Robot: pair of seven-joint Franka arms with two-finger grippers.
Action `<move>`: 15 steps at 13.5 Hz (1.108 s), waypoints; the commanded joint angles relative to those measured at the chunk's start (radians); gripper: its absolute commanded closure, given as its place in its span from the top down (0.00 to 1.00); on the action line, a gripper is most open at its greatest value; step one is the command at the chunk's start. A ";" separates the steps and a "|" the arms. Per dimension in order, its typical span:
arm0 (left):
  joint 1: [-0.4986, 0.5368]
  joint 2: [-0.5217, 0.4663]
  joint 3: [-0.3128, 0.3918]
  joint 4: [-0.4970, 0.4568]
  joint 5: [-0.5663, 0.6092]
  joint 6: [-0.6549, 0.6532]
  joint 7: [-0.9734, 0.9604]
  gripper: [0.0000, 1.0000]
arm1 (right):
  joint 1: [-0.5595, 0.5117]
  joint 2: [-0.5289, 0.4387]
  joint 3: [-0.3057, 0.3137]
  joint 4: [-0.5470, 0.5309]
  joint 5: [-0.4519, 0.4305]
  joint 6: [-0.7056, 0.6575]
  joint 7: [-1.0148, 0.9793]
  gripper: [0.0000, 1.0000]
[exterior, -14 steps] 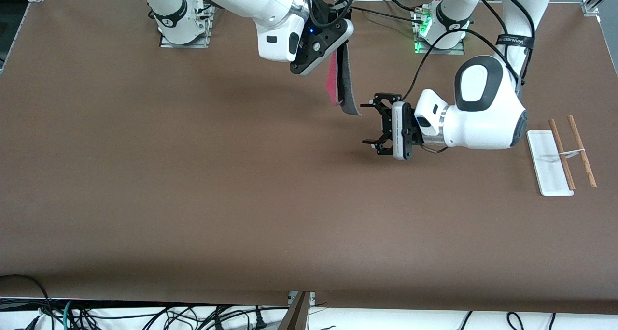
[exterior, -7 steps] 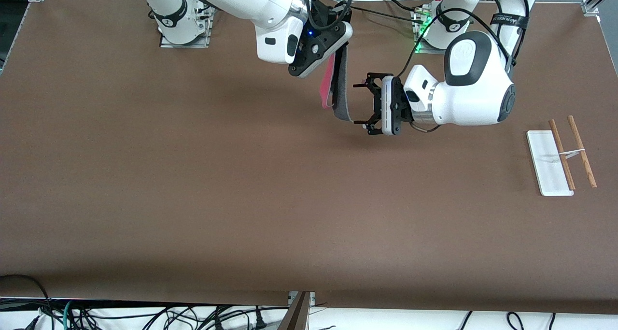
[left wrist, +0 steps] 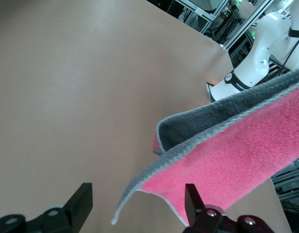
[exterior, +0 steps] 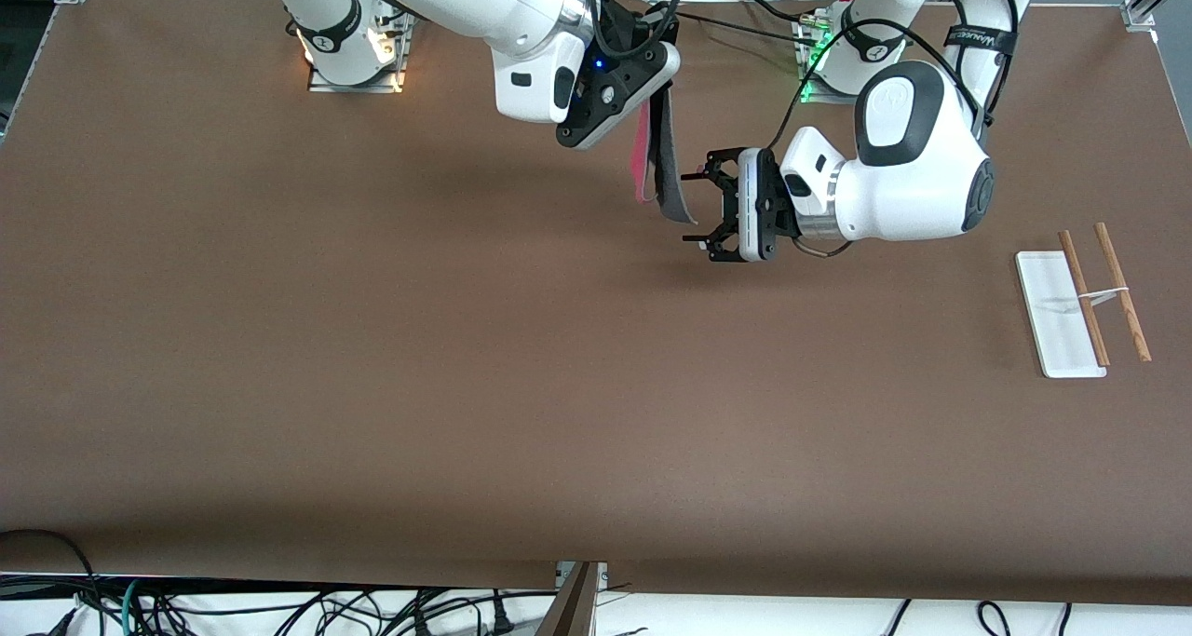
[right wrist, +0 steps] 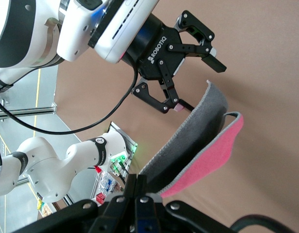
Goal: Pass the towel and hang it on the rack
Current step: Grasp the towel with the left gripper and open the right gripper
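Towel [exterior: 663, 166] hangs folded at upper centre of the frame from the closed right tool [exterior: 657, 96]; left tool [exterior: 697, 208], spread wide, flanks its lower edge. Rack [exterior: 1062, 315] sits mid-right on bare counter [exterior: 372, 338].

table [exterior: 372, 338] bare | towel [exterior: 666, 166] hangs beside spread left gripper [exterior: 697, 208]

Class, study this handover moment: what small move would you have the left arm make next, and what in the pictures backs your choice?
Probably ease the left gripper a little farther onto the towel's hanging end, then close. The towel hangs folded from the right gripper, which is shut on its top. The left gripper is open over the table, with the lower edge only just between its fingers. The rack waits bare.
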 commanded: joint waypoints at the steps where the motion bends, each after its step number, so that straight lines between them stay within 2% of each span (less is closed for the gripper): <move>1: -0.008 -0.003 -0.007 -0.021 -0.034 0.035 0.040 0.76 | 0.000 0.007 0.002 0.018 0.012 0.003 0.014 0.00; 2: -0.008 -0.001 -0.009 -0.021 -0.034 0.036 0.058 0.60 | 0.000 0.007 0.002 0.018 0.012 0.003 0.015 0.00; 4: -0.008 0.003 -0.009 -0.024 -0.034 0.036 0.072 0.19 | 0.000 0.007 0.002 0.018 0.012 0.003 0.015 0.00; 5: -0.010 0.003 -0.009 -0.024 -0.034 0.038 0.072 0.03 | 0.000 0.007 0.002 0.018 0.013 0.006 0.032 0.00; 6: -0.010 0.003 -0.009 -0.022 -0.034 0.039 0.072 0.00 | 0.002 0.007 0.002 0.018 0.015 0.022 0.061 0.00; 13: -0.005 0.002 -0.009 -0.022 -0.034 0.038 0.072 0.00 | 0.000 0.011 0.002 0.018 0.015 0.023 0.066 0.00; 14: -0.005 0.002 -0.009 -0.021 -0.034 0.038 0.072 0.00 | -0.001 0.013 0.001 0.018 0.013 0.023 0.061 0.26; 15: -0.005 0.002 -0.009 -0.021 -0.034 0.038 0.072 0.00 | -0.006 0.013 -0.001 0.018 0.012 0.023 0.060 0.88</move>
